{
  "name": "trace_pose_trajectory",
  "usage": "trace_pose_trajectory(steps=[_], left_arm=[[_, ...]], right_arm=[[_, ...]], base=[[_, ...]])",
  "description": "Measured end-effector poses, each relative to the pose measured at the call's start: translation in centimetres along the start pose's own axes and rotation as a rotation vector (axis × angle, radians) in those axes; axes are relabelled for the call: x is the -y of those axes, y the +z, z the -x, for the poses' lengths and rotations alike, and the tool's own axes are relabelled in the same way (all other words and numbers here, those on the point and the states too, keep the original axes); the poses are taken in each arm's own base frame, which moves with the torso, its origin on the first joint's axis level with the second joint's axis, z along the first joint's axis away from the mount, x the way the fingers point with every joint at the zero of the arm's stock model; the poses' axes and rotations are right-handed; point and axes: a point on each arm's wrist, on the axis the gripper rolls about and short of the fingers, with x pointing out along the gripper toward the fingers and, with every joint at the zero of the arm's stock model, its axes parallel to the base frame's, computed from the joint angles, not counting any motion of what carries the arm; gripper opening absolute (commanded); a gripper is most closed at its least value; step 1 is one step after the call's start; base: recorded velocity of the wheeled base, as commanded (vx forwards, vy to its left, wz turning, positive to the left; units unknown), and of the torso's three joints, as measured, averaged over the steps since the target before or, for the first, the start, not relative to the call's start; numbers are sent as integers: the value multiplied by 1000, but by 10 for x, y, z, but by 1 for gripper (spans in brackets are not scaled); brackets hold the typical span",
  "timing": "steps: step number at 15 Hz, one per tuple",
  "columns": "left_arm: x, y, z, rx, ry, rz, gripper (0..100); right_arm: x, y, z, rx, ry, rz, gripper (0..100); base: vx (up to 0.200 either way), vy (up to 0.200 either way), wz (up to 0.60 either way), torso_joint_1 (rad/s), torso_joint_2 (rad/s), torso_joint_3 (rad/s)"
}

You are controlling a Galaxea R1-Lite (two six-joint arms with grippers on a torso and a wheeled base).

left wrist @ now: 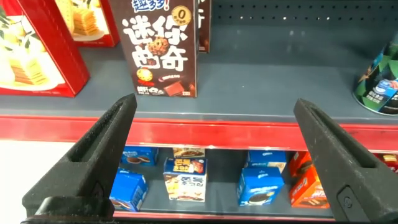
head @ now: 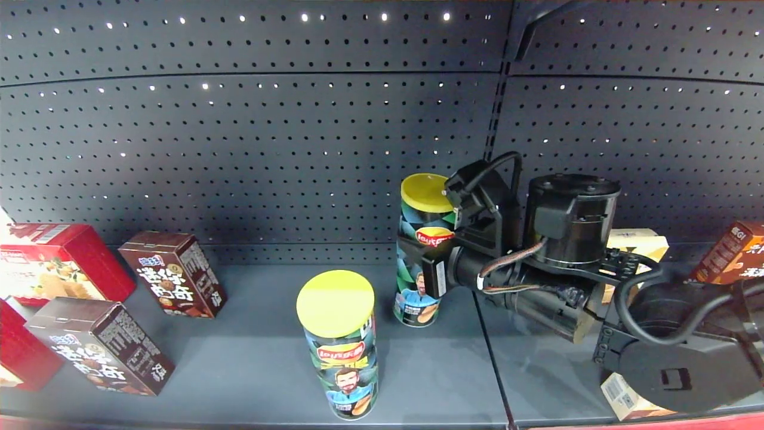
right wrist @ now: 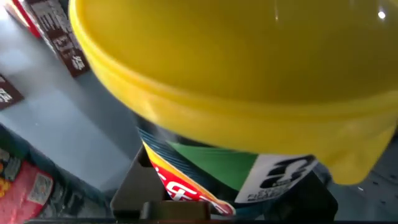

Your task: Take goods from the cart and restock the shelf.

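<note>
Right gripper (head: 431,270) is gripping the far chip can (head: 425,230) at mid-body, jaws clamped on its sides. The can is standing upright on the shelf (head: 256,346), right of centre, farther back than the near chip can (head: 341,346) and to its right. Left gripper (left wrist: 216,109) is hanging just off the shelf's near edge facing a brown cookie box (left wrist: 160,46), jaws wide apart, holding nothing. Judging the can as a light, stiff cardboard tube with a slick skin, tall and tippy, so I'm advising a mid-height hold on the wall with modest squeeze, not on the yellow lid (head: 425,192).
</note>
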Motion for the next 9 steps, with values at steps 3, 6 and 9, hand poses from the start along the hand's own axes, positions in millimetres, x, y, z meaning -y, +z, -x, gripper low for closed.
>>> trace_pose_trajectory(steps=[3, 6, 9], left_arm=[[0, 0, 0, -1, 0, 0, 100], [0, 0, 0, -1, 0, 0, 100], [0, 0, 0, -2, 0, 0, 100]], right_arm=[[10, 3, -11, 26, 52, -5, 0], [19, 4, -29, 40, 41, -6, 0], [22, 0, -50, 46, 32, -6, 0]], base=[[0, 0, 0, 0, 0, 0], [0, 0, 0, 0, 0, 0], [0, 0, 0, 0, 0, 0]])
